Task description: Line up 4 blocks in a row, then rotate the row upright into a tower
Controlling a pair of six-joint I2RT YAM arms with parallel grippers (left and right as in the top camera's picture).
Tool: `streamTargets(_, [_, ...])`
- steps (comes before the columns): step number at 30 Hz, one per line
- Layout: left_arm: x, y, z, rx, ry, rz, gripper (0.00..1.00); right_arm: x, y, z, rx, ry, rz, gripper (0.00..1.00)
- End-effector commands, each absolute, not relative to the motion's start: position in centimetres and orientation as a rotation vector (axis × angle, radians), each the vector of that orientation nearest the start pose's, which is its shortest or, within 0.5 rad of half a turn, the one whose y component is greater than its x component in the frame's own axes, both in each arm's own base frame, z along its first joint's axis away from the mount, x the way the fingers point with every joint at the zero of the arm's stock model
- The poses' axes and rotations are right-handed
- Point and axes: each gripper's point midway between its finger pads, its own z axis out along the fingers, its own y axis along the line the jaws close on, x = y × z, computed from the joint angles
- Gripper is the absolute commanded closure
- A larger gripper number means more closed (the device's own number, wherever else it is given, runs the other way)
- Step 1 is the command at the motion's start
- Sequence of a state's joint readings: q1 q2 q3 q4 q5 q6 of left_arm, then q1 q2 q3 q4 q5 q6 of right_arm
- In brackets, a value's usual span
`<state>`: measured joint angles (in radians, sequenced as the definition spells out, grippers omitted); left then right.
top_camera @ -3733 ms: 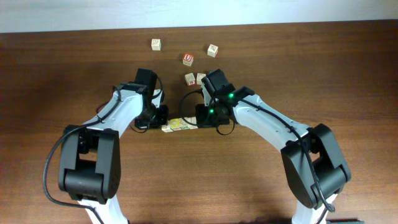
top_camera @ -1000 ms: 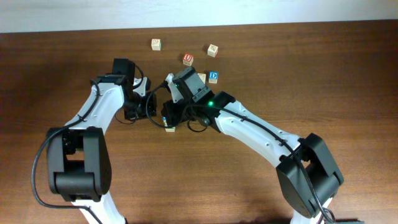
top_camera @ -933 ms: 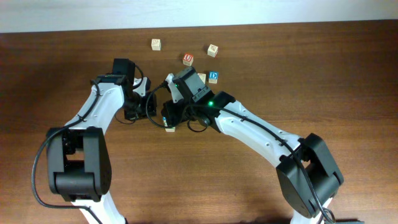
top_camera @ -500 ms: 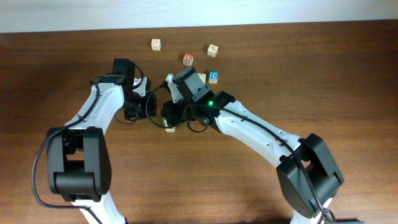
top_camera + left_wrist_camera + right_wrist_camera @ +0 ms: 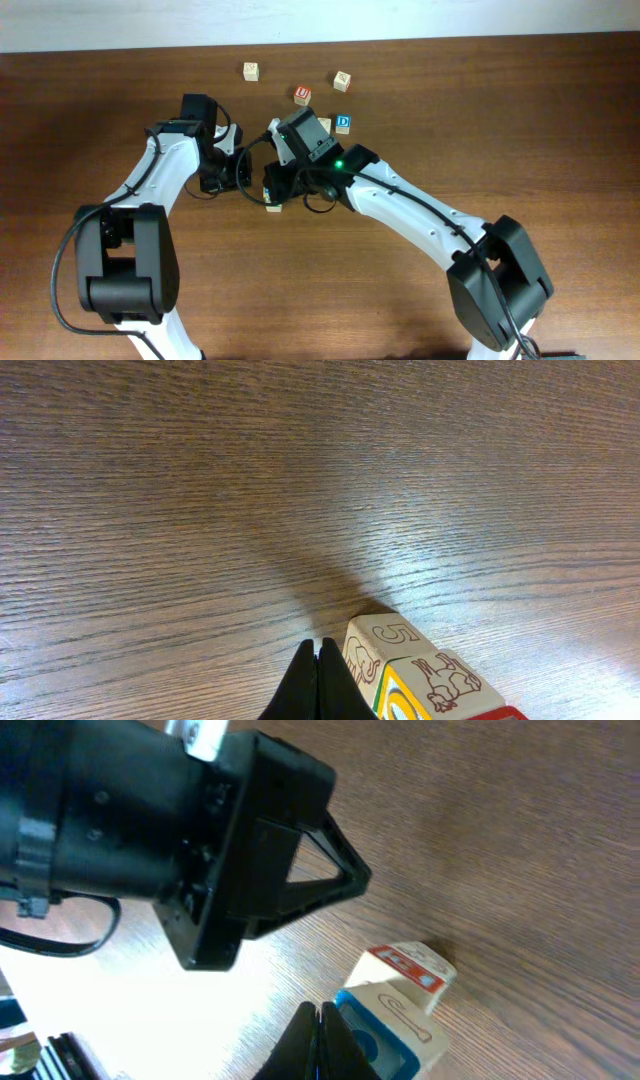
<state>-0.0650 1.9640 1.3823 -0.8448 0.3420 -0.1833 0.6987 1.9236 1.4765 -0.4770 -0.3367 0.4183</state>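
Note:
The blocks lie in a row on the wood, mostly hidden under my right arm in the overhead view, where only a pale end (image 5: 273,207) shows. In the left wrist view the end block with a "5" on top (image 5: 386,639) touches a block with a yellow-green face (image 5: 432,688). My left gripper (image 5: 320,678) is shut and empty, its tips just left of the "5" block. In the right wrist view my right gripper (image 5: 320,1038) is shut and empty, its tips against a blue-faced block (image 5: 388,1038), with a red-printed block (image 5: 408,970) behind. The left gripper (image 5: 245,187) and right gripper (image 5: 268,196) stand close together.
Loose cubes sit toward the table's back: a pale one (image 5: 250,71), a red "U" cube (image 5: 303,95), another pale one (image 5: 343,80) and a blue "D" cube (image 5: 343,123). The left arm's black wrist (image 5: 200,850) fills the upper left of the right wrist view.
Since the oldest frame both arms have swung left and the row of blocks has turned under the right gripper. Over the last second almost nothing has moved.

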Motion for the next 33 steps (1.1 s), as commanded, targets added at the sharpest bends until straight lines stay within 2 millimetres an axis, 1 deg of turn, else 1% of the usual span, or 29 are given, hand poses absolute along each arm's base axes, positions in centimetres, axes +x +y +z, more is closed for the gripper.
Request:
streamTargets(1, [39.2, -8.3, 4.3, -0.156, 2.98, -0.555, 1.0, 34.2, 35.3, 9.7, -0.5, 2.666, 0.738, 0.96])
streamTargets(6, [39.2, -8.3, 4.3, -0.156, 2.98, -0.555, 1.0, 34.3, 35.4, 9.8, -0.5, 2.661, 0.741, 0.95])
streamTargets(8, [39.2, -8.3, 4.3, -0.156, 2.98, -0.555, 1.0, 34.4, 35.5, 9.9, -0.501, 2.649, 0.747, 0.9])
streamTargets(11, [39.2, -8.3, 4.3, -0.156, 2.98, -0.555, 1.0, 34.5, 35.5, 9.9, -0.501, 2.646, 0.748, 0.89])
streamTargets(14, [39.2, -8.3, 4.3, -0.156, 2.98, -0.555, 1.0, 34.5, 35.5, 9.9, -0.501, 2.646, 0.748, 0.81])
streamTargets(16, [39.2, -8.3, 4.3, -0.156, 2.98, -0.555, 1.0, 34.5, 35.6, 10.0, -0.501, 2.645, 0.749, 0.8])
streamTargets(25, [39.2, -8.3, 4.3, -0.156, 2.98, -0.555, 1.0, 34.8, 35.9, 10.9, -0.503, 2.623, 0.76, 0.78])
streamTargets(30, [39.2, -8.3, 4.3, -0.156, 2.979, -0.555, 1.0, 34.6, 35.7, 10.7, -0.503, 2.637, 0.753, 0.78])
streamTargets(33, [39.2, -8.3, 4.3, -0.156, 2.979, -0.555, 1.0, 34.7, 35.7, 11.0, -0.525, 2.628, 0.741, 0.78])
